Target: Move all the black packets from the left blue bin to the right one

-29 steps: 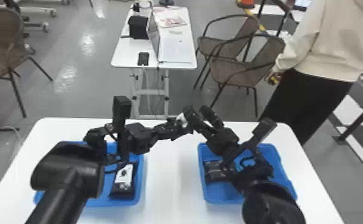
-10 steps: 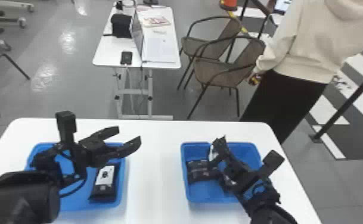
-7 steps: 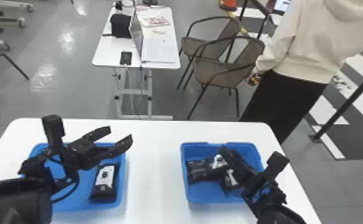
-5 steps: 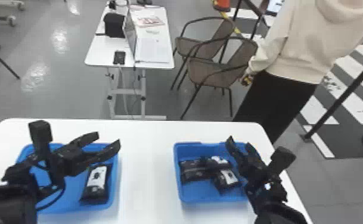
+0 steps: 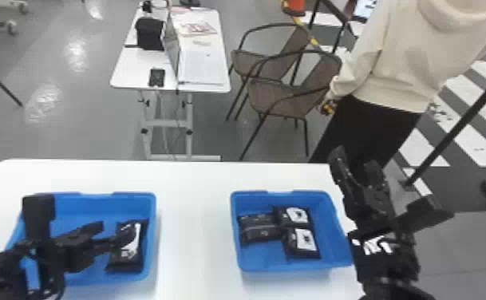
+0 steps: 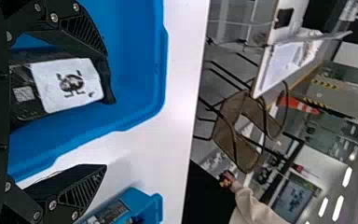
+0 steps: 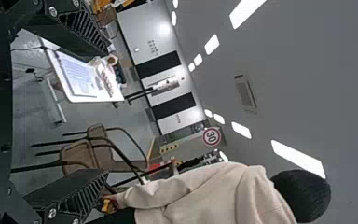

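In the head view my left gripper (image 5: pixel 117 230) stands open over the left blue bin (image 5: pixel 153 223), beside a black packet (image 5: pixel 133 252) with a white label. The left wrist view has this packet (image 6: pixel 65 86) lying in the bin near one finger, while the open left gripper (image 6: pixel 106 112) holds nothing. Three black packets, one (image 5: pixel 259 233) at the left and two (image 5: pixel 293 215) (image 5: pixel 302 241) with white labels, lie in the right blue bin (image 5: pixel 333 255). Raised at that bin's right side, my right gripper (image 5: pixel 355 157) is open and holds nothing; so it looks in the right wrist view (image 7: pixel 107 111).
Both bins rest on a white table (image 5: pixel 194 199), with a strip of tabletop between them. Behind it are a second white table (image 5: pixel 134 68) and brown chairs (image 5: pixel 277 99). A person (image 5: pixel 397 60) stands beyond the right back edge.
The grippers met between the bins, then parted. My right gripper released a white-labelled packet into the right bin and moved up and right; my left gripper went back over the left bin.
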`<state>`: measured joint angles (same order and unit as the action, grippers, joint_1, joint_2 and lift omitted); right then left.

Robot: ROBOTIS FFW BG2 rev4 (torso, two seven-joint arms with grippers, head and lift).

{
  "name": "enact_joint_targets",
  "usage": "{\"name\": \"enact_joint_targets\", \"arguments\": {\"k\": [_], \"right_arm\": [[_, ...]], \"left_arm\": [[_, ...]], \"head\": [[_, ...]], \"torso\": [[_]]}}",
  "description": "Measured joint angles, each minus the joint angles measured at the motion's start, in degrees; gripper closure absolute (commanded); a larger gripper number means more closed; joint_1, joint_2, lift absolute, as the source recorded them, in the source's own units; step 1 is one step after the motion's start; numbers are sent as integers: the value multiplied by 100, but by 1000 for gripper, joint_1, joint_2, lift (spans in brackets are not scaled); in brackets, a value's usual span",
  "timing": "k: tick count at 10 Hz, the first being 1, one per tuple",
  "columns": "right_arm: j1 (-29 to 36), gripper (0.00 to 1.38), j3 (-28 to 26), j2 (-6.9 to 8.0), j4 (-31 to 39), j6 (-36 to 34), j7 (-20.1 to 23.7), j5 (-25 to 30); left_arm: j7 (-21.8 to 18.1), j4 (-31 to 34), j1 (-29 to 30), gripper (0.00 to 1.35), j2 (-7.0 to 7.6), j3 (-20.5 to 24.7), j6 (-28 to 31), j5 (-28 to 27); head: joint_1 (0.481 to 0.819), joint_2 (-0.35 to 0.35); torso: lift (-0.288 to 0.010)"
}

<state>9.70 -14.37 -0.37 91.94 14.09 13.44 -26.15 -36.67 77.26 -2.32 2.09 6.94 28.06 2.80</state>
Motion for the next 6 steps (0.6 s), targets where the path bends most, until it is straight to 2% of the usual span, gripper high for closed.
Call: {"name": "enact_joint_targets", "arguments": {"k": [2,4,6], "right_arm": [[209,131,120,35,375,45,44,-202],[249,130,149,37,662,18,175,-277],[235,130,163,37,812,-19,243,-344]], "left_arm": [[511,216,47,203,-49,-1,921,-108],[903,112,-199,206,-68,-76,1426,-245],[921,-730,-698,206,-34,-216,1447,-115]], "head": [[695,-185],[695,-165],[695,-169]], "torso": [[0],[0],[0]]}}
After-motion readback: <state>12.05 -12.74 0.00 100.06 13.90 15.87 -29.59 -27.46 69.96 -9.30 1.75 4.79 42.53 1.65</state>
